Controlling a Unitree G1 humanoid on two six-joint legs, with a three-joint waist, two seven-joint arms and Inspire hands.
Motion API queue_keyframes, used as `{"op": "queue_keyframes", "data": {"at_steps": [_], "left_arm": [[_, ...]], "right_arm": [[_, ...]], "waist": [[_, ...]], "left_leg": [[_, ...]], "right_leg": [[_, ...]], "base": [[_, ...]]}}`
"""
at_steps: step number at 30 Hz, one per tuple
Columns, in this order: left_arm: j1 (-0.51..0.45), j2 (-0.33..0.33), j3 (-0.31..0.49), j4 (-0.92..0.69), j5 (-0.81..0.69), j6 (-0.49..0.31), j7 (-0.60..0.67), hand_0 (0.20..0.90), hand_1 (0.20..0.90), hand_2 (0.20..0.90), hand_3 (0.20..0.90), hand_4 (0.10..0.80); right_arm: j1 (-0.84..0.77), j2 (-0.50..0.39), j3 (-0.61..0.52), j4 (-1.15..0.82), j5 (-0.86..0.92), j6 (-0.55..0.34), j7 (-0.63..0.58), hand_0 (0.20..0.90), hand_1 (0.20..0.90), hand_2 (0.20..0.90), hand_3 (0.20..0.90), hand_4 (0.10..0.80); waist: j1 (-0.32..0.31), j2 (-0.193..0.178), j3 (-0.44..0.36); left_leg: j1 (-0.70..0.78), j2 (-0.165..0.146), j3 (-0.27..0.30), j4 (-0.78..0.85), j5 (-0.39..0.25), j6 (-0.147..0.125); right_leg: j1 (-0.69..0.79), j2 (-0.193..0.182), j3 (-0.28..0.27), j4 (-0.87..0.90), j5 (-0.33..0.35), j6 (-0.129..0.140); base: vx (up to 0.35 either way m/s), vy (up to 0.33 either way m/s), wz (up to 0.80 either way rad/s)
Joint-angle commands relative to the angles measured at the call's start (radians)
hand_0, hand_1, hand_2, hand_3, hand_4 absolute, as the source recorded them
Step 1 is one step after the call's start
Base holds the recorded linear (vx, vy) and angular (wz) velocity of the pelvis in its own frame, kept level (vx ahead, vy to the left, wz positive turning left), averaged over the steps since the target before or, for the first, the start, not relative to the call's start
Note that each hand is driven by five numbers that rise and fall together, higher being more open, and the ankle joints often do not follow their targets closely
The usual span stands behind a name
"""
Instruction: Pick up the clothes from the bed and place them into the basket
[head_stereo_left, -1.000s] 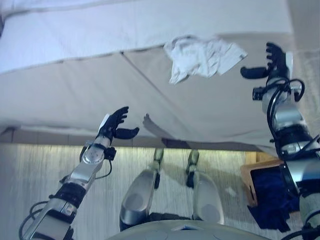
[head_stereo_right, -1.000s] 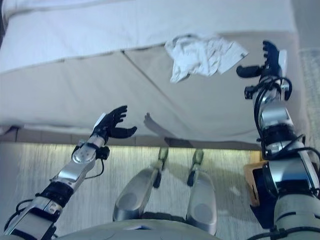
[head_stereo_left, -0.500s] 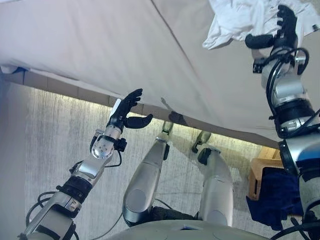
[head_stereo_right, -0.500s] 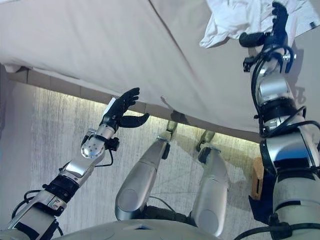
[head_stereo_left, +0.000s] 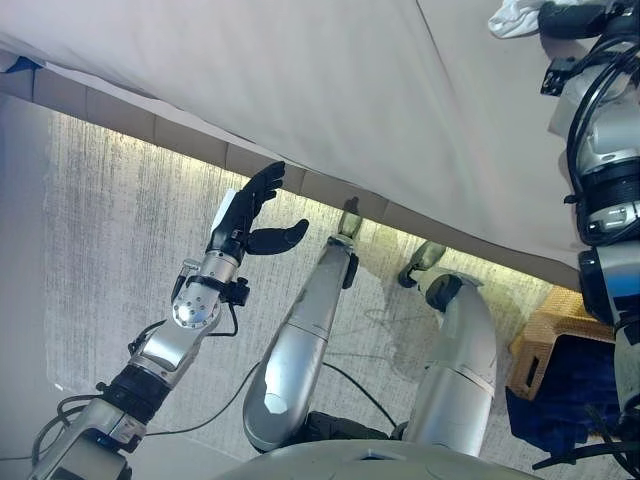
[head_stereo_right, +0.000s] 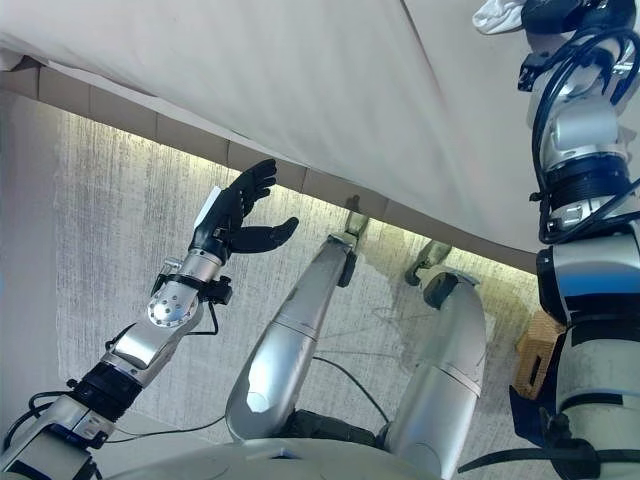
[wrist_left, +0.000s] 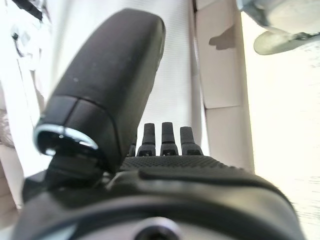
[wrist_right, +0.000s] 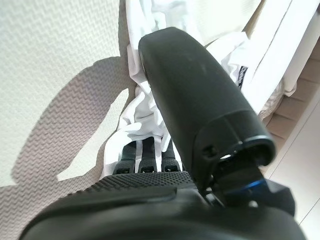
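A crumpled white garment (head_stereo_left: 512, 16) lies on the beige bed (head_stereo_left: 300, 80) at the far right. My right hand (head_stereo_left: 582, 14) is stretched out over the bed and rests against it. In the right wrist view its fingers (wrist_right: 145, 159) are straight, their tips on the white cloth (wrist_right: 137, 112), and the thumb stands out above. My left hand (head_stereo_left: 248, 218) is open and empty, held in the air in front of the bed's edge; its fingers (wrist_left: 169, 137) are straight.
A wicker basket (head_stereo_left: 548, 328) stands on the floor at my lower right with dark blue cloth (head_stereo_left: 560, 415) in it. The bed's padded base (head_stereo_left: 150, 125) runs across in front of me above pale carpet (head_stereo_left: 100, 260).
The camera has tipped down and the whole picture shifted. My right hand has moved from beside the white garment onto it. The left hand keeps its pose.
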Motion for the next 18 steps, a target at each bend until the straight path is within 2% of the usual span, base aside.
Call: {"op": "queue_keyframes", "data": {"at_steps": [1, 3, 4, 5, 12, 18], "left_arm": [[0.048, -0.01, 0.079, -0.13, -0.028, -0.124, 0.025, 0.9, 0.9, 0.9, 0.9, 0.8], [0.052, -0.001, 0.094, -0.13, -0.039, -0.124, 0.017, 0.9, 0.9, 0.9, 0.9, 0.8], [0.056, -0.001, 0.097, -0.129, -0.04, -0.125, 0.017, 0.9, 0.9, 0.9, 0.9, 0.8], [0.062, 0.0, 0.101, -0.133, -0.041, -0.122, 0.015, 0.9, 0.9, 0.9, 0.9, 0.8], [0.086, 0.021, 0.121, -0.133, -0.053, -0.155, 0.007, 0.9, 0.9, 0.9, 0.9, 0.8], [0.103, 0.033, 0.125, -0.139, -0.043, -0.151, 0.017, 0.9, 0.9, 0.9, 0.9, 0.8]], "right_arm": [[-0.073, -0.161, 0.098, 0.007, 0.025, 0.023, 0.043, 0.9, 0.9, 0.9, 0.9, 0.8], [-0.089, -0.173, 0.123, 0.022, 0.017, 0.041, 0.089, 0.766, 0.766, 0.766, 0.744, 0.644], [-0.097, -0.178, 0.139, 0.029, 0.012, 0.046, 0.103, 0.389, 0.389, 0.389, 0.304, 0.204], [-0.105, -0.183, 0.156, 0.039, 0.012, 0.042, 0.114, 0.3, 0.3, 0.3, 0.2, 0.1], [-0.127, -0.195, 0.185, 0.075, 0.015, 0.018, 0.111, 0.3, 0.3, 0.3, 0.2, 0.1], [-0.113, -0.186, 0.19, 0.092, -0.005, 0.009, 0.14, 0.3, 0.3, 0.3, 0.2, 0.1]], "waist": [[0.015, 0.061, -0.05], [0.016, 0.059, -0.05], [0.015, 0.058, -0.05], [0.016, 0.058, -0.05], [0.022, 0.056, -0.05], [0.029, 0.038, -0.05]], "left_leg": [[0.016, 0.033, 0.082, 0.011, -0.076, 0.023], [0.0, 0.037, 0.082, 0.025, -0.078, 0.022], [-0.004, 0.04, 0.082, 0.029, -0.077, 0.019], [-0.009, 0.041, 0.081, 0.034, -0.076, 0.016], [0.02, 0.051, 0.082, 0.015, -0.069, 0.011], [0.141, 0.064, 0.083, -0.066, -0.054, -0.008]], "right_leg": [[0.019, 0.066, -0.004, 0.1, -0.072, -0.009], [0.006, 0.064, -0.002, 0.111, -0.073, -0.01], [0.003, 0.067, 0.0, 0.114, -0.074, -0.01], [-0.001, 0.069, 0.001, 0.12, -0.074, -0.011], [0.032, 0.078, -0.015, 0.099, -0.064, -0.007], [0.161, 0.093, -0.049, 0.014, -0.044, 0.002]], "base": [[0.0, 0.0, 0.0], [-0.01, -0.008, 0.02], [-0.016, -0.006, 0.04], [-0.009, -0.002, 0.04], [-0.007, -0.006, -0.01], [-0.015, -0.007, -0.07]]}}
